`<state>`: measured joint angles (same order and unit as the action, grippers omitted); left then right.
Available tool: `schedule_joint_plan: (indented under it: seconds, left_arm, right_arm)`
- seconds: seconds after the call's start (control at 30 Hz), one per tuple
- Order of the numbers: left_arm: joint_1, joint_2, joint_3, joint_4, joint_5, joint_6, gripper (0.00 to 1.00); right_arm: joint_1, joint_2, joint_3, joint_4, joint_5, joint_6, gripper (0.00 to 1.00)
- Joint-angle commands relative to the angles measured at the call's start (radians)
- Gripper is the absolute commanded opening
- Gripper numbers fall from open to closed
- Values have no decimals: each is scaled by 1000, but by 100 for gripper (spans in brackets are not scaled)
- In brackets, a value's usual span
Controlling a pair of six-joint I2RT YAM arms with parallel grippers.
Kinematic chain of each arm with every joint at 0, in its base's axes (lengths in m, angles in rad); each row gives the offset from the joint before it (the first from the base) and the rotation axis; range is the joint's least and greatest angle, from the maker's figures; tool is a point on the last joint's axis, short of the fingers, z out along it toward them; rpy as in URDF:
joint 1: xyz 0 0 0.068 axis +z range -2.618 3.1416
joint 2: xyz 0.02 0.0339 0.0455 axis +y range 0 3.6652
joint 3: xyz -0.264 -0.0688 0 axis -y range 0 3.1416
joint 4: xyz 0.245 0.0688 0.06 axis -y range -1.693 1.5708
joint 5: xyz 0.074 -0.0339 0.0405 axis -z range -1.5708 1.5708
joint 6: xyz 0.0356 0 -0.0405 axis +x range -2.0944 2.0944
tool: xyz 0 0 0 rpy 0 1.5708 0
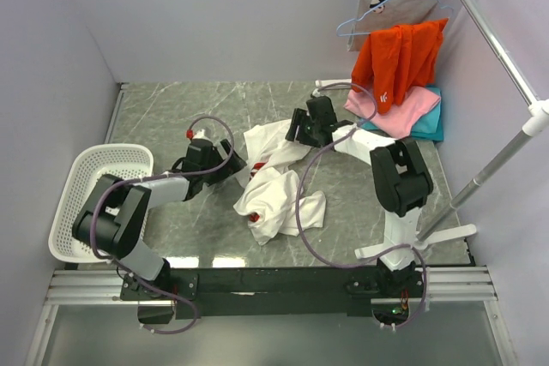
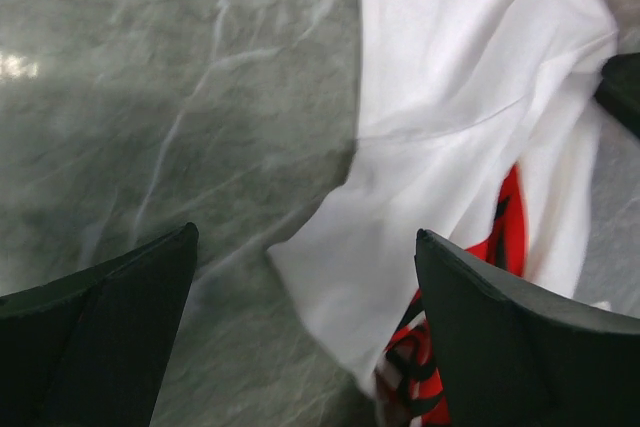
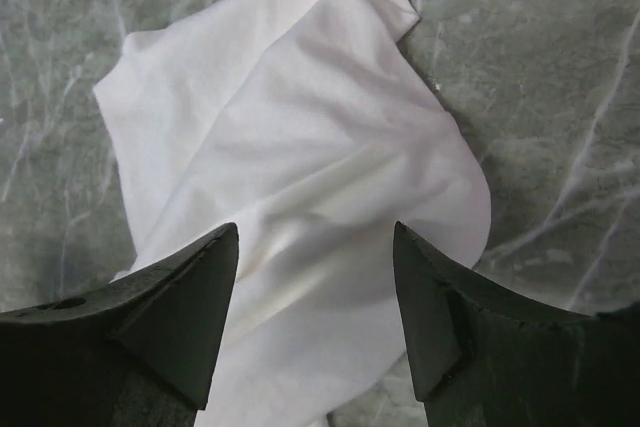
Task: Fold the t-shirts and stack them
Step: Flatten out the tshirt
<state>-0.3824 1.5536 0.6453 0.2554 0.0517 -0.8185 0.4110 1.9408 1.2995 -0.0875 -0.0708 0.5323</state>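
White shirt (image 1: 276, 190) lies crumpled in a heap at the centre of the table (image 1: 171, 109). Only slivers of its red print (image 2: 508, 222) show. Pink shirt (image 1: 390, 109) lies on teal shirt (image 1: 431, 122) at the table's 2 o'clock, well apart from the heap.

My left pincer (image 2: 305, 237) stands wide open at the heap's 9 o'clock, low over a loose white corner, gripping nothing. My right pincer (image 3: 315, 232) is at the heap's 12 o'clock, jaws apart over a smooth flap with nothing pinched between them.

Handling, as judged: thin, light, limp cloth. It will not keep a shape, will sag from any held point, and should drag easily over the marbled table. There is no breakage risk. The risk is catching two layers at once, or a mere wrinkle that slips free.

Recommended holds: a hem or sleeve edge, single layer, one per pincer, set far enough apart to spread the heap flat. On the left, the corner between my fingers looks a fair hold. On the right, the flap's far edge at 12 o'clock looks best.
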Motion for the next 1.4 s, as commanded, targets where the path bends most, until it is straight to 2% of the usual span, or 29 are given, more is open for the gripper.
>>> schedule_joint_plan:
  seconds: [0.0,0.2,0.47,0.77,0.97,1.03,1.07,1.13,1.2,1.23,1.27,1.33,1.37]
  left_arm:
    - [-9,59,19,107,54,-31,97]
    - [-10,102,20,133,68,-39,97]
    - [-27,135,16,154,68,-53,96]
    - [-50,151,17,151,63,-62,96]
    - [-58,160,11,168,63,-80,94]
    - [-62,168,7,179,66,-87,93]
    - [-62,168,5,185,66,-87,91]
    - [-65,177,4,197,69,-94,87]
    - [-67,186,5,200,73,-99,74]
    - [-67,187,11,196,73,-99,69]
    - [-69,188,14,194,71,-97,56]
    - [-69,180,23,173,65,-85,42]
    - [-69,175,30,163,62,-81,26]
  right_arm:
    - [-20,38,41,14,-1,18,70]
    - [-21,-55,-63,34,115,3,70]
    - [-32,-125,-154,38,180,-14,72]
    - [-64,-20,-143,84,50,5,71]
    - [-66,56,-77,84,-88,-14,63]
    - [-64,58,-71,126,-130,-26,48]
    - [-64,55,-72,147,-150,-31,42]
    - [-64,49,-71,150,-185,-38,16]
    - [-66,12,-87,157,-188,-49,0]
    - [-66,-9,-98,160,-187,-57,0]
    - [-64,-63,-111,164,-179,-61,0]
    - [-66,-168,-144,152,-149,-87,0]
    - [-66,-208,-154,129,-133,-97,0]
